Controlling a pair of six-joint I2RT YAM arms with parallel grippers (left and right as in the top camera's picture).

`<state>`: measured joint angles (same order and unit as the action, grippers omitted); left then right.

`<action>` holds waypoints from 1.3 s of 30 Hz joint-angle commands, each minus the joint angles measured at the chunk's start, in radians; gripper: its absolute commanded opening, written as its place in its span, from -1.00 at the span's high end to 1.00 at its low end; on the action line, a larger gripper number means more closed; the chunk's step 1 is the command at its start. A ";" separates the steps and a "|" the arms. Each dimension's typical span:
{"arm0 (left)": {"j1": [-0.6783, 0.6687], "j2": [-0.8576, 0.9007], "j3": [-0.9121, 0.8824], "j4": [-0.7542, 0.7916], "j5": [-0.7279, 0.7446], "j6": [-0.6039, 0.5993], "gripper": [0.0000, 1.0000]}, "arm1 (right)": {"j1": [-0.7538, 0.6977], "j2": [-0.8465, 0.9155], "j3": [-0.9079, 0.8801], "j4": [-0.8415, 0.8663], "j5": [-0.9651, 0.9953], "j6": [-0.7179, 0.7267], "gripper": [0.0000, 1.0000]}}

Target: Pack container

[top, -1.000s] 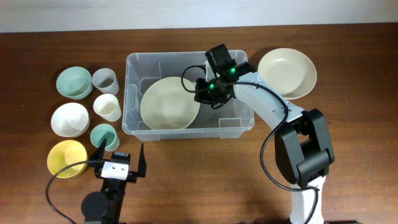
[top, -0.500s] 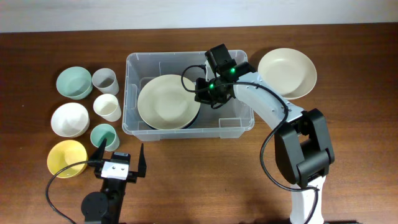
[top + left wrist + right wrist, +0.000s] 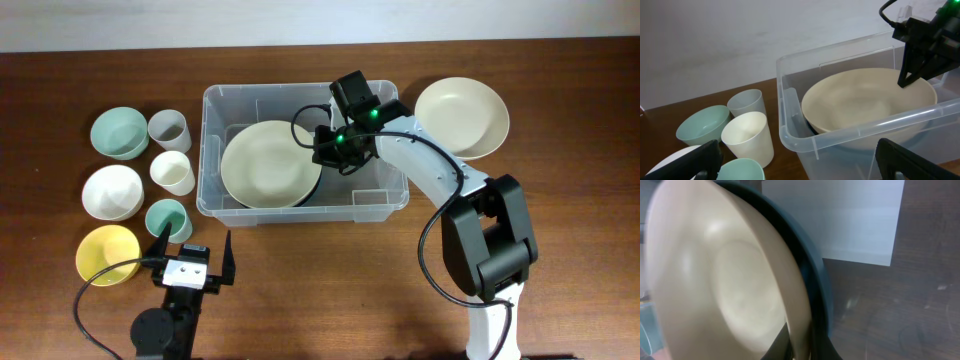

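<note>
The container [image 3: 300,92] is a clear plastic bin in the middle of the table. It also shows in the left wrist view [image 3: 790,135]. A large cream plate [image 3: 268,163] lies tilted inside it, on top of a dark blue plate [image 3: 316,188]. My right gripper [image 3: 322,150] is inside the bin, shut on the cream plate's right rim. The right wrist view shows its fingers [image 3: 800,350] pinching the cream plate [image 3: 730,280], with the dark plate [image 3: 812,280] and a white rectangle [image 3: 840,220] behind. My left gripper [image 3: 192,245] is open and empty at the front left.
A second cream plate [image 3: 461,116] lies right of the bin. Left of the bin stand a green bowl [image 3: 118,131], a grey cup [image 3: 168,129], a cream cup [image 3: 172,172], a white bowl [image 3: 111,191], a teal cup [image 3: 166,218] and a yellow bowl [image 3: 105,253].
The cream plate has shifted a little left and back inside the bin, in the right gripper's hold. The left arm has not moved.
</note>
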<state>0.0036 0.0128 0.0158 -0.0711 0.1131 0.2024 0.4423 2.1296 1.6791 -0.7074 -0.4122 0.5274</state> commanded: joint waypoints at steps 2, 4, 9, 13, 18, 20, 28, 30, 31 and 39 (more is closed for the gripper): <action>0.006 -0.007 -0.006 0.000 0.003 0.016 -0.99 | 0.009 0.005 0.008 -0.003 -0.029 0.005 0.68; 0.006 -0.007 -0.006 0.000 0.003 0.016 -1.00 | 0.009 0.005 0.008 -0.003 -0.028 0.005 0.53; 0.006 -0.007 -0.006 0.000 0.003 0.016 -0.99 | 0.009 0.005 0.008 -0.003 -0.028 0.005 0.26; 0.006 -0.007 -0.006 0.000 0.003 0.016 -0.99 | 0.009 0.005 0.008 -0.003 -0.028 0.005 0.26; 0.006 -0.007 -0.006 0.000 0.003 0.016 -0.99 | 0.009 0.005 0.008 0.008 -0.012 -0.008 0.28; 0.006 -0.007 -0.006 0.000 0.003 0.016 -0.99 | 0.009 0.005 0.009 0.021 0.009 -0.014 0.28; 0.006 -0.007 -0.006 0.000 0.003 0.016 -0.99 | 0.006 -0.019 0.027 0.054 0.082 -0.081 0.29; 0.006 -0.007 -0.006 0.000 0.003 0.016 -0.99 | 0.006 -0.030 0.048 0.049 0.125 -0.114 0.30; 0.006 -0.007 -0.006 0.000 0.003 0.016 -1.00 | 0.006 -0.038 0.060 0.046 0.146 -0.134 0.30; 0.006 -0.007 -0.006 0.000 0.003 0.016 -0.99 | 0.006 -0.065 0.195 -0.048 0.270 -0.206 0.46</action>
<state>0.0036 0.0128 0.0158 -0.0711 0.1131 0.2024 0.4423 2.1208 1.8191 -0.7395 -0.2119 0.3599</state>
